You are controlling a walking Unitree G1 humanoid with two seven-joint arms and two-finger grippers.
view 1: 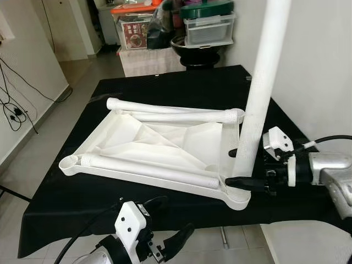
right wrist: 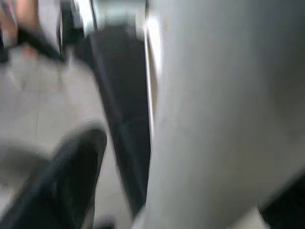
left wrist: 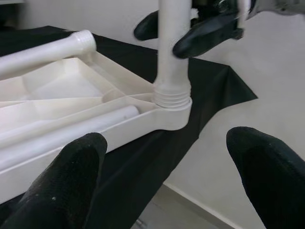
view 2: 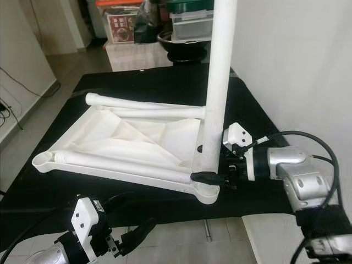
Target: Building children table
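Left eye view: the white tabletop (view 1: 165, 144) lies upside down on the black-covered table (view 1: 66, 198) at the centre of the frame. One leg (view 1: 263, 82) stands upright in the corner socket (view 1: 237, 197) at the lower right of the tabletop; the left wrist view shows its threaded end seated at the socket rim. The right pincer (view 1: 235, 166) is open around this leg just above the socket, one finger on either side.

Three further legs lie loose inside the tabletop: one (view 1: 170, 113) along the far edge, one (view 1: 148, 168) along the near edge, one between them. The socket (view 1: 70, 163) at the lower left stands unfilled.

The left pincer (view 1: 165, 242) hangs at the lower edge of the frame, fingers apart, holding nothing.

Assessment: one leg of four is fitted or being tightened; three remain, then the turning upright.
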